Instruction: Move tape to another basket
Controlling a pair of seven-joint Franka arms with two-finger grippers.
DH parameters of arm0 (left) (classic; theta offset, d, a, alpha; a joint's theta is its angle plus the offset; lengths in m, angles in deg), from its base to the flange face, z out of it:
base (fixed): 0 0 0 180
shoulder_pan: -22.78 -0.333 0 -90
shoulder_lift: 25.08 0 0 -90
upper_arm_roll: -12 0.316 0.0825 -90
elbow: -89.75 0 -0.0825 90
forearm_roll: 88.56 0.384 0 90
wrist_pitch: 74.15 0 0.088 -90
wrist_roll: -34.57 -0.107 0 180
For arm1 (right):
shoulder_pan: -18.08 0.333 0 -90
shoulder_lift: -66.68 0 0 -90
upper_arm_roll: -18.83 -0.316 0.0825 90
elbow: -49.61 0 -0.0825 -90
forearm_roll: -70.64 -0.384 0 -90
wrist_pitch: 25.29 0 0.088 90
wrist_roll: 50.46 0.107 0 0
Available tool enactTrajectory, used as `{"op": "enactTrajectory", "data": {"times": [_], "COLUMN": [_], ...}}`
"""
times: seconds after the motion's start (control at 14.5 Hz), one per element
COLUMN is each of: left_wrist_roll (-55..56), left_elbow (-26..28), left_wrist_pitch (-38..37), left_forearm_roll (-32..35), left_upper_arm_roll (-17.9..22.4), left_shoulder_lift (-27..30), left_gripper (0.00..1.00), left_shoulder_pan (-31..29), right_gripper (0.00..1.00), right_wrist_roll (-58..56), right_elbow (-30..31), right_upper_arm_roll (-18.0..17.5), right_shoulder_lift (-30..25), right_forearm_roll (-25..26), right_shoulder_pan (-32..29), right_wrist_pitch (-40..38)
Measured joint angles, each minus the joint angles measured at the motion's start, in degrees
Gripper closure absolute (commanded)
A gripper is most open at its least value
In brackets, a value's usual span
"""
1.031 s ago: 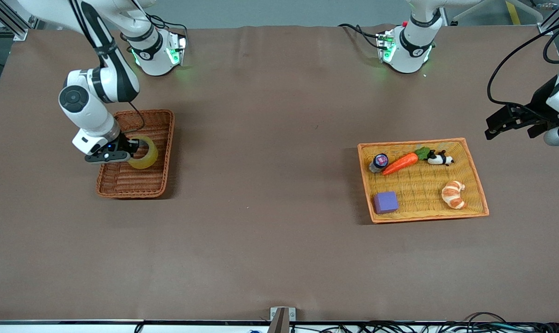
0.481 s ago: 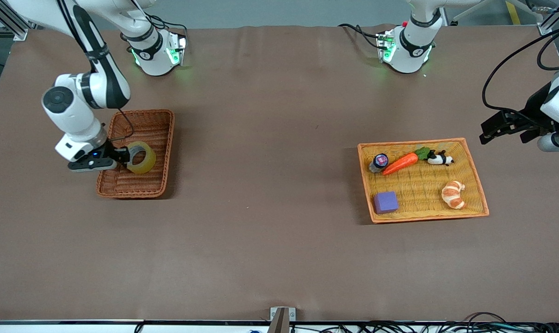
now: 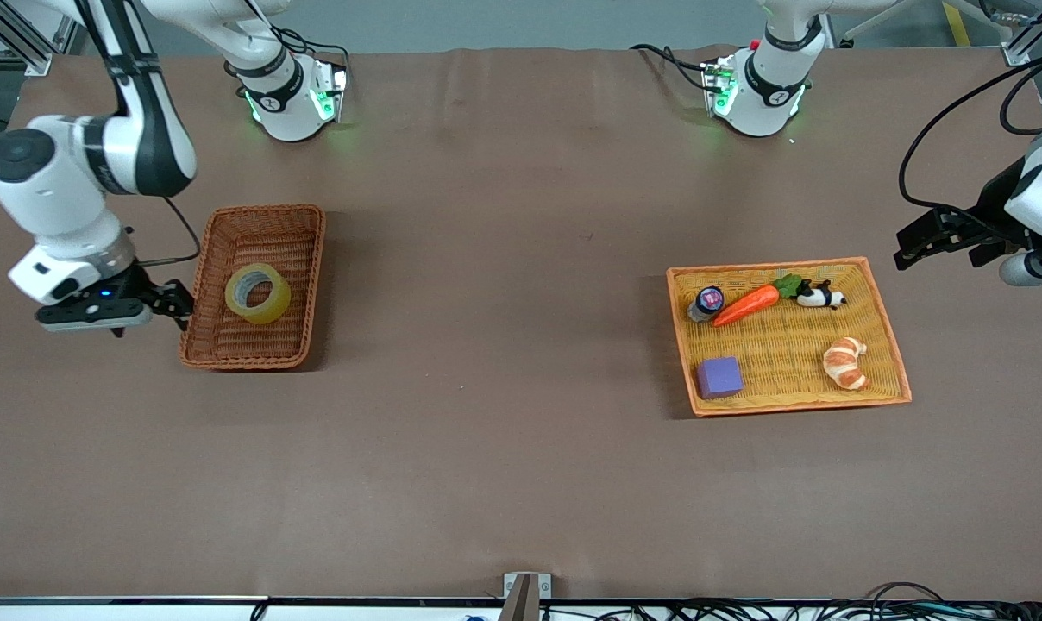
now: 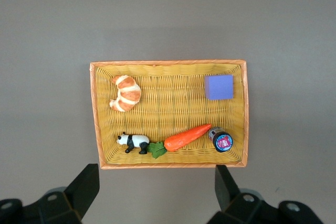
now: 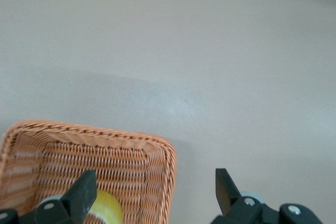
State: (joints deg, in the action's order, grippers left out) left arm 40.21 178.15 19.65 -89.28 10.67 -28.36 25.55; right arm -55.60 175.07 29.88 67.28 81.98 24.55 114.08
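Front view is showing the right gripper (image 3: 180, 304), its two black fingers spread wide and holding nothing, hanging just beside the rim of the narrow reddish-brown woven wicker basket (image 3: 305, 285) at the right arm's end of the table. The translucent yellowish ring-shaped roll of clear packing tape (image 3: 258, 293) is lying inside that basket, near its middle, tilted so its hollow core is facing up toward the camera; nothing is gripping it, which suggests the move is finished. The left gripper (image 3: 939, 235), fingers also parted and empty, is waiting over bare table by the wider bright orange-yellow woven basket (image 3: 888, 341), well apart from the tape. That basket is holding five things, one of each: a small round dark-lidded jar (image 3: 707, 302), an orange toy carrot with green leaves (image 3: 750, 303), a black-and-white toy panda (image 3: 819, 296), a purple foam cube (image 3: 718, 377) and a golden toy croissant (image 3: 846, 362). There are two baskets, two grippers and one tape roll.
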Motion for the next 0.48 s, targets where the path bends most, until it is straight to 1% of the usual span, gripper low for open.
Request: {"op": "enactTrajectory", "data": {"times": [0.14, 0.28, 0.48], "left_wrist_roll": [-0.04, -0.06, -0.12], "left_elbow": [0.02, 0.01, 0.02], "left_wrist_pitch": [0.0, 0.0, 0.0], "left_forearm_roll": [0.02, 0.02, 0.02], "left_upper_arm_roll": [0.02, 0.02, -0.04], "left_shoulder_lift": [0.0, 0.03, 0.06], "left_gripper": [0.03, 0.03, 0.03], "left_shoulder_pan": [-0.3, -0.47, -0.32], "right_gripper": [0.0, 0.0, 0.0], "right_wrist_roll": [-0.02, 0.28, 1.84], "right_elbow": [-8.18, -16.29, -26.28], "right_upper_arm_roll": [-0.71, -0.93, -1.15], "right_shoulder_lift": [-0.37, -0.58, -0.76], "right_forearm_roll": [-4.41, -6.41, -8.06], "right_shoulder_pan": [0.0, -0.03, -0.65], "right_wrist_pitch": [-11.97, -22.49, -33.24]}}
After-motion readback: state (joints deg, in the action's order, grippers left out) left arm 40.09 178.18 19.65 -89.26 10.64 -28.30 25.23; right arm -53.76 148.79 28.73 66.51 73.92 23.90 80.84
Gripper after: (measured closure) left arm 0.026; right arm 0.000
